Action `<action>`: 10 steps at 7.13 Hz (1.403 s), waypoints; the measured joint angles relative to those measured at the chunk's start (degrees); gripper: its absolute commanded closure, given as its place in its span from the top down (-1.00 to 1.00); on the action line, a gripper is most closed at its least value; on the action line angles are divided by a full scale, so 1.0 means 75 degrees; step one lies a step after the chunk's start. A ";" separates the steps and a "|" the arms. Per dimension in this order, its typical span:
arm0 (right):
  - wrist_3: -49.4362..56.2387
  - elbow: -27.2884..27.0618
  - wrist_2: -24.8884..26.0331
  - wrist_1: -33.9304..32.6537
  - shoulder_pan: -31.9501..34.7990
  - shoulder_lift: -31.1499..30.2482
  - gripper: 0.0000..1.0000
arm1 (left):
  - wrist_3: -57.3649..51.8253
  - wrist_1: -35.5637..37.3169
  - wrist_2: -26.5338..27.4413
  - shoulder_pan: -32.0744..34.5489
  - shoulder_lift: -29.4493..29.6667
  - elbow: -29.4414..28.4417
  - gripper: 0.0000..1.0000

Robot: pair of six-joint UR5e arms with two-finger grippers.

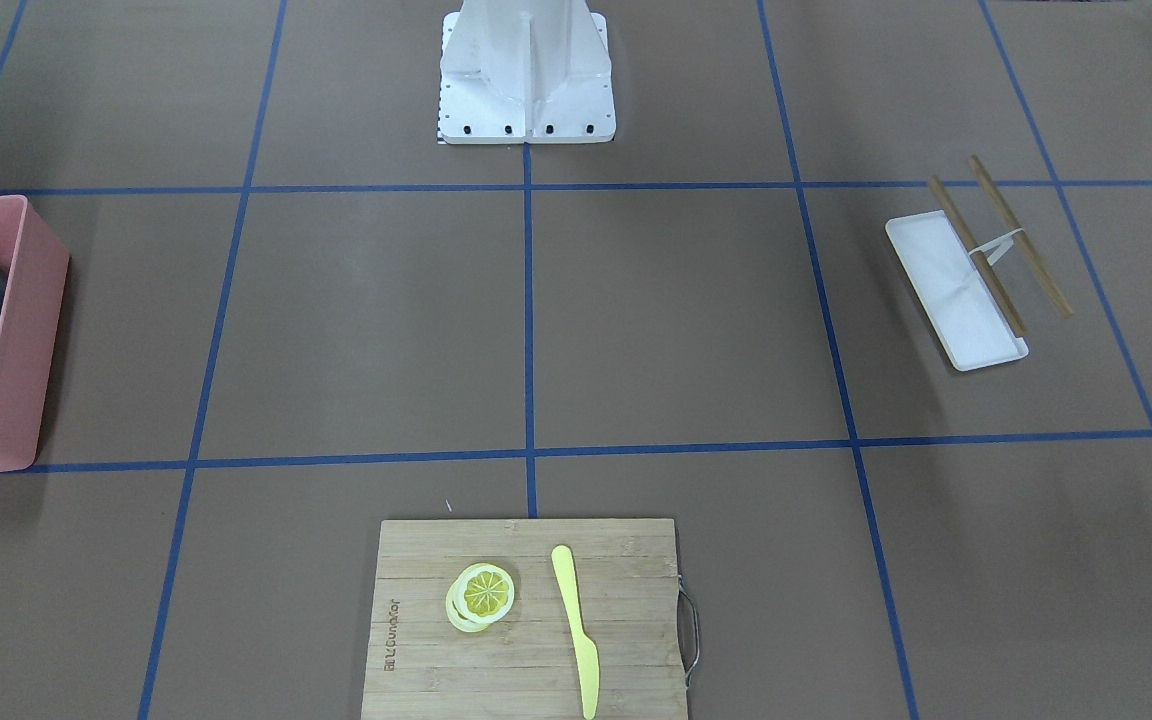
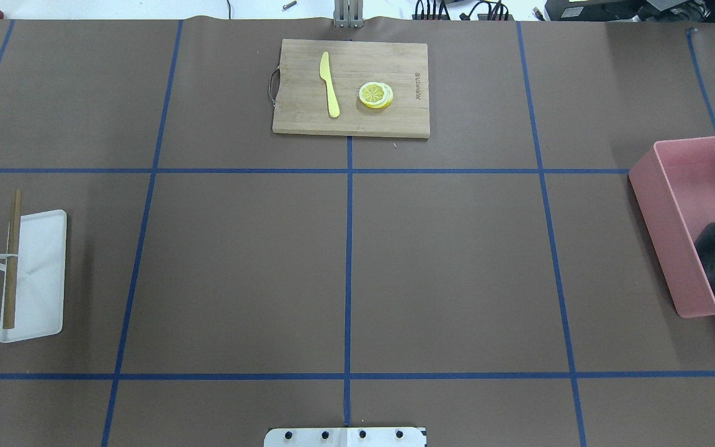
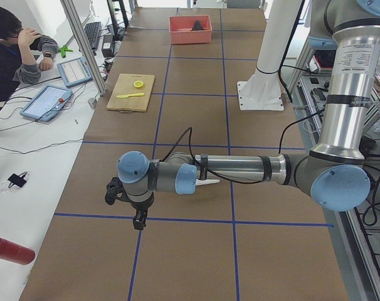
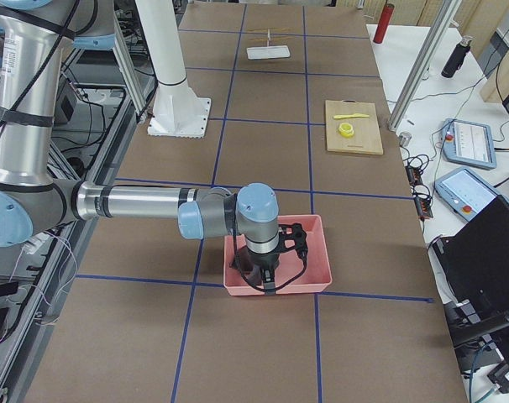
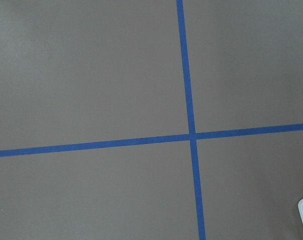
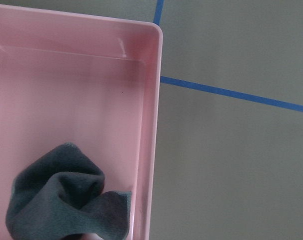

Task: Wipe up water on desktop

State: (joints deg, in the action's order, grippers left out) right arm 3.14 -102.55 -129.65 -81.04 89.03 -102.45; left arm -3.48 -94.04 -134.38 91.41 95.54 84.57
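Note:
The desktop (image 2: 457,267) is a brown surface crossed by blue tape lines, and I can make out no water on it in any view. A crumpled dark grey cloth (image 6: 66,202) lies in a pink bin (image 2: 661,205) at the robot's right end. In the exterior right view my right gripper (image 4: 270,284) hangs over that bin, well above the cloth. My left gripper (image 3: 140,222) points down over bare desktop beside a tape line. Both grippers show only in the side views, so I cannot tell whether they are open or shut.
A bamboo cutting board (image 2: 308,118) with a yellow knife (image 2: 329,84) and lemon slices (image 2: 375,95) sits at the far middle. A white tray (image 2: 44,273) with two wooden sticks (image 2: 13,261) lies at the left end. A person sits beyond the table's far side.

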 measured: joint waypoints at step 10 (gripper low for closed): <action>-0.0013 0.0004 -0.0381 0.0071 0.0000 -0.0308 1.00 | -0.0008 0.0010 0.0000 -0.0008 0.0000 -0.0036 0.97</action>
State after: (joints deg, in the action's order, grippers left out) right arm 3.04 -102.52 -132.51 -80.51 89.03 -104.76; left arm -3.54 -93.97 -134.39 91.34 95.54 84.29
